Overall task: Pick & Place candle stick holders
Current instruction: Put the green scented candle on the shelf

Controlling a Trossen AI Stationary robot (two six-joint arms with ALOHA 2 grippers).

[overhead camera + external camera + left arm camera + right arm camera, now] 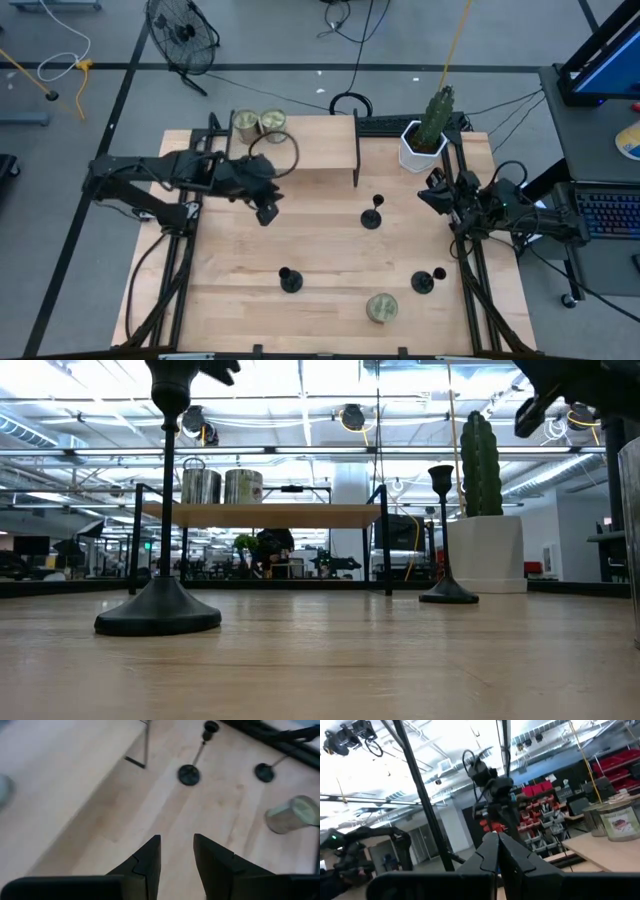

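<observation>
I saw all three candle stick holders [371,215] standing upright on the desk [240,280], stems vertical. My left hand [267,213] hung slightly open, empty; right hand [432,200] closed, empty.

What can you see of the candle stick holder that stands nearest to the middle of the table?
The candle stick holder is all black and looks like metal. It has a round flat base, a thin stem and a small cup on top. It stands upright and alone on the bare wooden table, in front of the raised shelf. Nothing touches it except the table; the left gripper is off to its side, open and empty.
</observation>
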